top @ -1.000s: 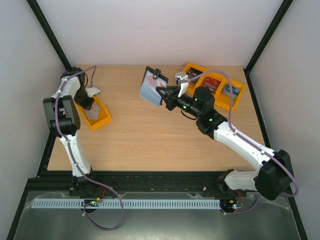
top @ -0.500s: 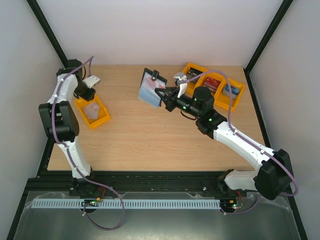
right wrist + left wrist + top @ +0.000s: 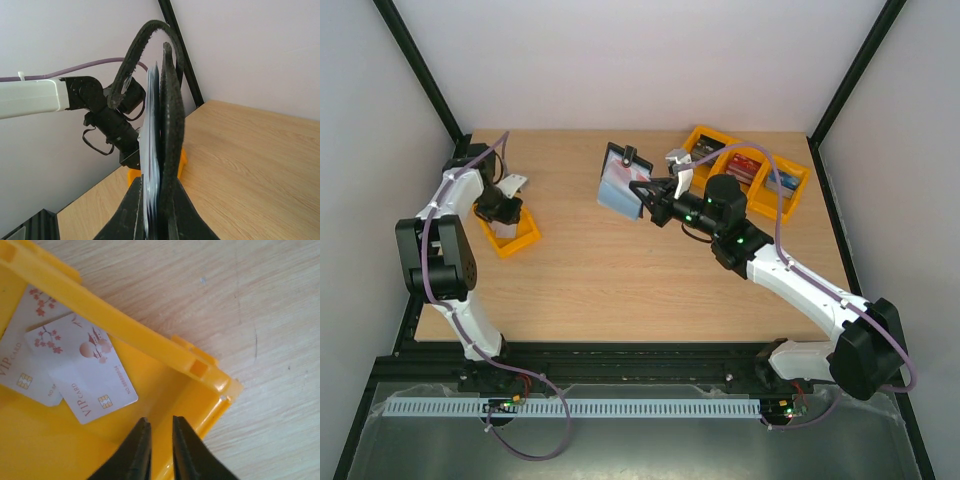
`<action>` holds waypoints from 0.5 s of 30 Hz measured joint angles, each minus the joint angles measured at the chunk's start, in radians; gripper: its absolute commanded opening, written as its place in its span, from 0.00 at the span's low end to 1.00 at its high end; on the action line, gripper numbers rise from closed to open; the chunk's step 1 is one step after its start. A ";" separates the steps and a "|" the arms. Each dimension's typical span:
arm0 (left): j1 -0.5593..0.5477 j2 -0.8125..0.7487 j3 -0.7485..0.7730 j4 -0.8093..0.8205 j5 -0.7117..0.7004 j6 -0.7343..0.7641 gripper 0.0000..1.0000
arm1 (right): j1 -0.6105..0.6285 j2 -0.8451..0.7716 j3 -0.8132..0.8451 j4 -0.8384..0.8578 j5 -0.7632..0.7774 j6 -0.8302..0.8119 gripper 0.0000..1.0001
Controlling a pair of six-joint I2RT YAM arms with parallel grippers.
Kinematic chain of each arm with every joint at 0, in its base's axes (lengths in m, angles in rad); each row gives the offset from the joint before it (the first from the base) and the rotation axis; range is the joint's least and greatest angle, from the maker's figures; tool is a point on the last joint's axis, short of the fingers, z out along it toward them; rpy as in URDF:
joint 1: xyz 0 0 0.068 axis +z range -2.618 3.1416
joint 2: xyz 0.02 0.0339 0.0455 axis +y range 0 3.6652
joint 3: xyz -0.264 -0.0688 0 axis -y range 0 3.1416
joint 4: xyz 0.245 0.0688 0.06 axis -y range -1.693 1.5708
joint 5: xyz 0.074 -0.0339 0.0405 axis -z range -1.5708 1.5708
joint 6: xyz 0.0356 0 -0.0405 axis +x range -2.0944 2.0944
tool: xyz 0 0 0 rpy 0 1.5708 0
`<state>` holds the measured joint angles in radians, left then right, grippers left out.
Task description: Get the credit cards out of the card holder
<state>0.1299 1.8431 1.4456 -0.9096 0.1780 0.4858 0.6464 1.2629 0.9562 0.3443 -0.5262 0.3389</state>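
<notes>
Partly overlapping, two pale credit cards [image 3: 82, 375] with red blossom marks and "VIP CARD" lettering lay in the yellow tray [image 3: 125, 322]. The lower one was cut off by the frame's edge. My left claw [image 3: 160, 422] hung just over the tray, tips slightly apart, gripping nothing. My right claw [image 3: 156, 197] was clamped on the black card holder [image 3: 169, 125], raised open above the table [image 3: 620, 280]. Seen edge-on, its grey-blue pockets hid any contents.
</notes>
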 measured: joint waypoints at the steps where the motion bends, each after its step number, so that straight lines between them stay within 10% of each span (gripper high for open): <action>1: 0.000 0.000 0.000 0.006 0.005 -0.012 0.10 | 0.000 0.000 0.000 -0.002 0.000 0.000 0.02; 15: 0.009 0.087 -0.102 0.169 0.035 -0.204 0.03 | 0.000 -0.019 -0.006 -0.005 0.000 -0.018 0.02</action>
<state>0.1387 1.9301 1.3437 -0.7406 0.2131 0.2817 0.6464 1.2434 0.9504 0.3389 -0.5262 0.3210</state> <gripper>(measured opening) 0.024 0.049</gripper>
